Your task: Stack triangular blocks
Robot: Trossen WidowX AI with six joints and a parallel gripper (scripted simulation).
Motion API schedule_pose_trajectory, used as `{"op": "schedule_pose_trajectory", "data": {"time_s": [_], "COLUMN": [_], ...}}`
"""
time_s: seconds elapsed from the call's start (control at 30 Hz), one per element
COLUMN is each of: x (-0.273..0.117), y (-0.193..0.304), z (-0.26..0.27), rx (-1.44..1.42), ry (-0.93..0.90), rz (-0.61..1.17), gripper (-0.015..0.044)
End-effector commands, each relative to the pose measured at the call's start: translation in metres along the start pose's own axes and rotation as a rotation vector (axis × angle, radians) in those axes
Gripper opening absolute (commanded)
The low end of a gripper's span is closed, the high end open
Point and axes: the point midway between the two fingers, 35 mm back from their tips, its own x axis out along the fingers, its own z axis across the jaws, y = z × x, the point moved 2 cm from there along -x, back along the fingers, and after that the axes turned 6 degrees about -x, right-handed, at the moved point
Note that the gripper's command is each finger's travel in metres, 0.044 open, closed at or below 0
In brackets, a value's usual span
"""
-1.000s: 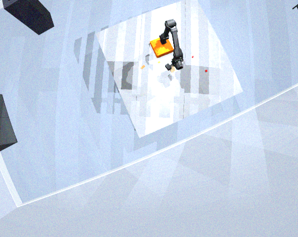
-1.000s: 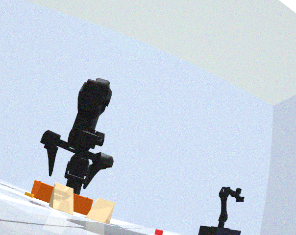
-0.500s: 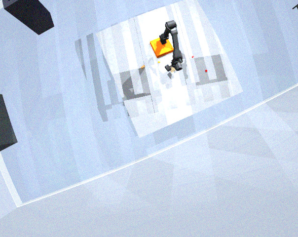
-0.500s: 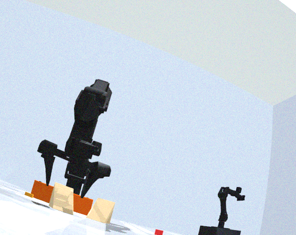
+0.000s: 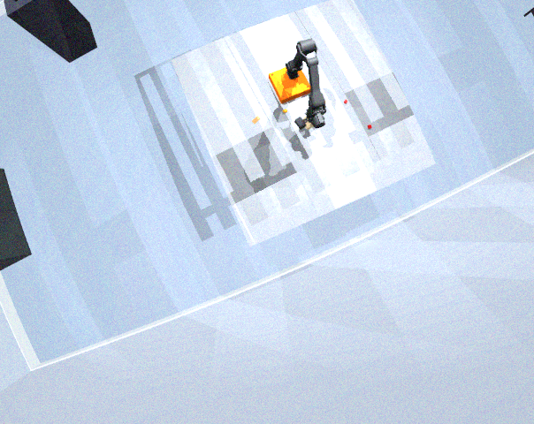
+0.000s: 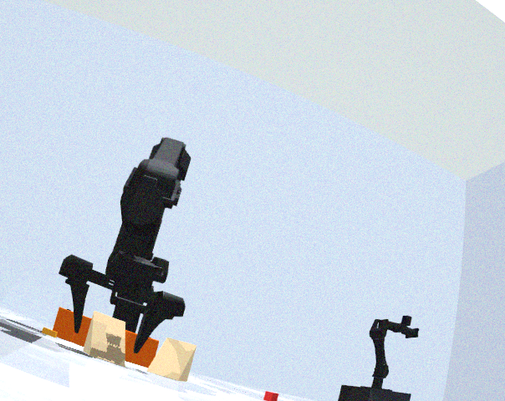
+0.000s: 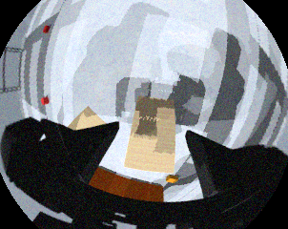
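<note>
One tan triangular block (image 6: pixel 104 327) (image 7: pixel 151 155) stands on the table, a broad face toward the exterior camera and its narrow edge up. The other tan triangular block (image 6: pixel 173 360) (image 7: pixel 88 119) stands a short way to its right in the exterior view, turned differently; in the wrist view it is partly hidden behind the left finger. The two blocks are apart. My gripper (image 6: pixel 106 342) (image 7: pixel 154 129) is open and empty, pointing down. In the wrist view the first block shows between the spread fingers, with a gap on each side. Exact fingertip height is unclear.
An orange slab (image 5: pixel 282 93) (image 6: pixel 71 327) (image 7: pixel 130 186) lies under the arm's base. A small yellow piece (image 5: pixel 285 110) (image 6: pixel 49 332) (image 7: pixel 172 178) lies near it, a light-orange piece (image 5: pixel 255 119) farther left. Two red cubes (image 5: pixel 345 102) (image 5: pixel 369 126) lie right in the top view.
</note>
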Motion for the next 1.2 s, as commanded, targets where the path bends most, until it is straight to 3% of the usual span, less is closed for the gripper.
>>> {"op": "schedule_pose_trajectory", "data": {"time_s": [0.0, 0.23, 0.5, 0.73, 0.97, 1.17], "x": [0.009, 0.018, 0.018, 0.018, 0.008, -0.013], "y": [0.002, 0.004, 0.004, 0.004, 0.003, 0.003], "z": [0.001, 0.001, 0.001, 0.001, 0.001, 0.001], "rx": [0.004, 0.004, 0.004, 0.004, 0.003, 0.001], "ry": [-0.001, -0.001, -0.001, -0.001, -0.001, -0.002], "rz": [0.011, 0.011, 0.011, 0.011, 0.010, 0.009], "gripper": [0.0440, 0.0440, 0.0230, 0.0183, 0.0000, 0.0000]}}
